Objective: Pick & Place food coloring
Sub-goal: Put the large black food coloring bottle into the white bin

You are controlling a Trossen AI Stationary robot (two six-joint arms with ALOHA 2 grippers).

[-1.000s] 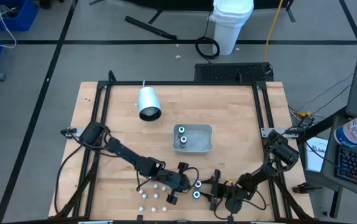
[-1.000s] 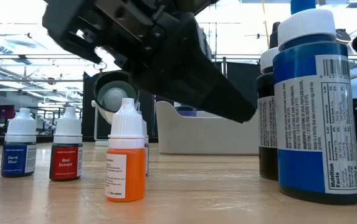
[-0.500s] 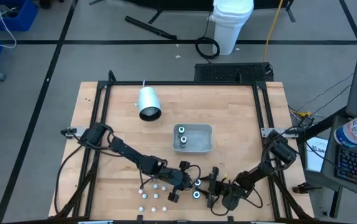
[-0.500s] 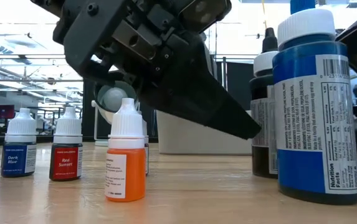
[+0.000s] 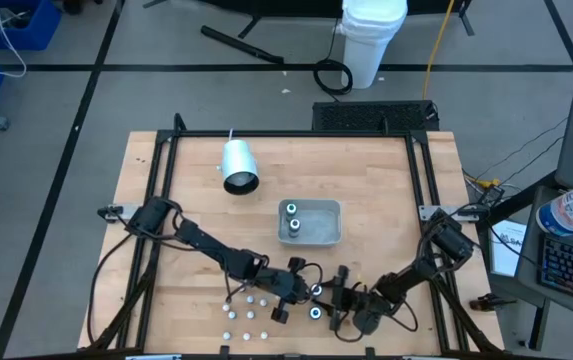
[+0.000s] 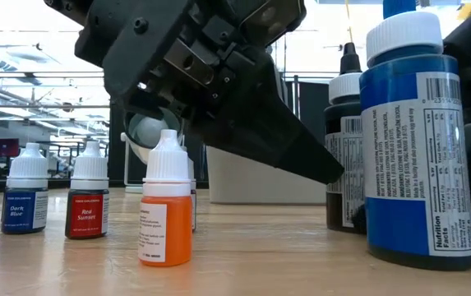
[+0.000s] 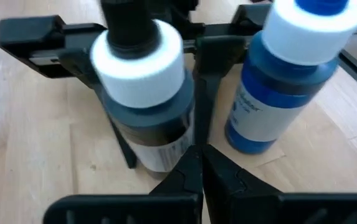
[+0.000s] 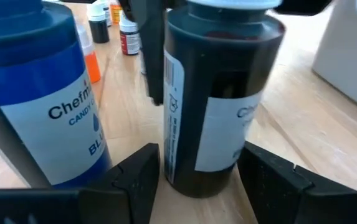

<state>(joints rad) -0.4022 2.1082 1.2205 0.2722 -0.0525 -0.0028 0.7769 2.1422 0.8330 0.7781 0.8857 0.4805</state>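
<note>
Two wide bottles stand at the table's near edge: the right gripper [image 8: 197, 171] straddles the dark bottle [image 8: 218, 93], fingers parted, beside the blue bottle [image 8: 41, 93]; the left gripper [image 7: 198, 163] is clenched, empty, just beyond

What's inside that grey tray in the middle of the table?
Seen from above, the grey tray holds two small bottles at its left end, caps up; the rest looks bare. From table height its wall hides them, so their colours can't be told.

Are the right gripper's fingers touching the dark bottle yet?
Apart. In the right wrist view the right gripper is open, its fingers flanking the dark bottle, with bare wood showing between bottle and finger on each side.
</note>
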